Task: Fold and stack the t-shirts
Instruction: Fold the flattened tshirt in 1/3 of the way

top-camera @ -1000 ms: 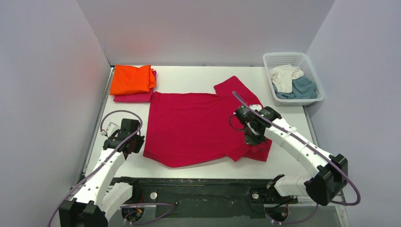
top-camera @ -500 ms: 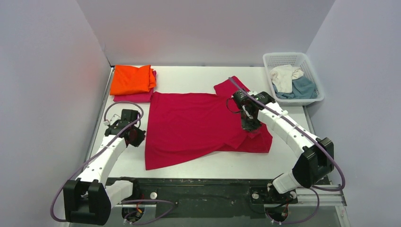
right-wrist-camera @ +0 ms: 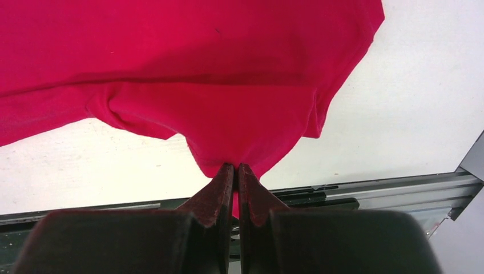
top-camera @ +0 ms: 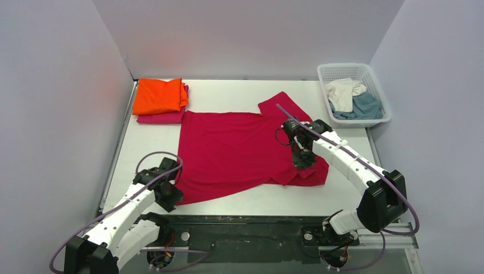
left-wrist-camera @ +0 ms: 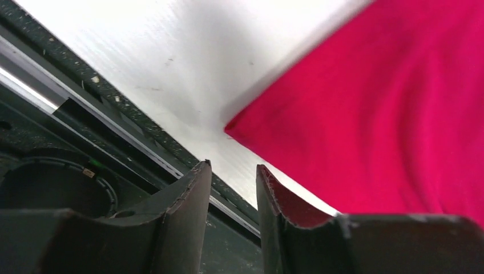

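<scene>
The crimson red t-shirt (top-camera: 234, 151) lies spread over the middle of the table. My right gripper (top-camera: 303, 162) is shut on a bunch of its near right hem, seen pinched in the right wrist view (right-wrist-camera: 235, 166) and lifted off the table. My left gripper (top-camera: 171, 194) is open, with nothing between its jaws, just beside the shirt's near left corner (left-wrist-camera: 231, 127) at the table's front edge. A folded orange t-shirt (top-camera: 160, 95) lies on a folded magenta pink t-shirt (top-camera: 162, 117) at the far left. The cream white t-shirt (top-camera: 344, 92) and teal blue t-shirt (top-camera: 365, 106) are crumpled in the basket.
The white lattice basket (top-camera: 328, 73) stands at the far right. A dark metal rail (top-camera: 240, 220) runs along the table's near edge, also in the left wrist view (left-wrist-camera: 74, 111). Grey walls close in the left, back and right.
My left gripper has moved toward the front edge, down to the shirt's near left corner. My right gripper has held the pinched hem nearly still, and the near hem now lies slanted.
</scene>
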Controlling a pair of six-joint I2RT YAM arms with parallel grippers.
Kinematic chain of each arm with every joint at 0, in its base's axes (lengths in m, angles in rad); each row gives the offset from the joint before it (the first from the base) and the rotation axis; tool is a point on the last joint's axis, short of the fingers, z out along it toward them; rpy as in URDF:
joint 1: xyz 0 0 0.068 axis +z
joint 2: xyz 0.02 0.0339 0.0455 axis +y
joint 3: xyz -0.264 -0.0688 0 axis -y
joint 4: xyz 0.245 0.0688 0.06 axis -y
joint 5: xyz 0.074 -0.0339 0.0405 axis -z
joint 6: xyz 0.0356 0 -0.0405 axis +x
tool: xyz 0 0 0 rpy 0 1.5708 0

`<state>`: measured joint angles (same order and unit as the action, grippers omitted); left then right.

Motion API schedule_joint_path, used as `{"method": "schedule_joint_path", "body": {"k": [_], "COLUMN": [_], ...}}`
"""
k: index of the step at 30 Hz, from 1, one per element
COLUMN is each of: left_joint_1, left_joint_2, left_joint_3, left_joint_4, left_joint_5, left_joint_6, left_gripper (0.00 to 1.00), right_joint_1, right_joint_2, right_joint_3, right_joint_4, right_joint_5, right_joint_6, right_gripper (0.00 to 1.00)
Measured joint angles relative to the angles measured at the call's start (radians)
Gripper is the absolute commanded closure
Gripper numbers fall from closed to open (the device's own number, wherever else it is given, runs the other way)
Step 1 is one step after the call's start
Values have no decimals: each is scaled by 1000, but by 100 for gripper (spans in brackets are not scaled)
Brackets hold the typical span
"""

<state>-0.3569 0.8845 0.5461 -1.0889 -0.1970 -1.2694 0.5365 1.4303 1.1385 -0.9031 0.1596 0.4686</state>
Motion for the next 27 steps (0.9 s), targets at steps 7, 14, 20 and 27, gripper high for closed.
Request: {"method": "schedule_joint_path", "body": {"k": [7,14,20,27], "left_joint_1": [-5,-4,-4,-4], "left_joint_2": [-4,6,1,40], "left_joint_3": [-100,-110,-113,-111], "left_joint_4": [80,128,163,192], "left_joint_5": [-39,-57,-73,-95], "left_joint_6": [-83,-105,-111,-107], "left_gripper": [48,47,51,97], "right_joint_1": [0,0,0,0], "right_joint_2": [-15,-19,-19,-19], "right_joint_3": [-4,-13,-23,-36], "right_joint_4": [18,24,27,30], "right_joint_5": [-14,-19,-23,-30], "right_joint_6": [-5,-6,-6,-6], "right_gripper": [100,100,100,100]}}
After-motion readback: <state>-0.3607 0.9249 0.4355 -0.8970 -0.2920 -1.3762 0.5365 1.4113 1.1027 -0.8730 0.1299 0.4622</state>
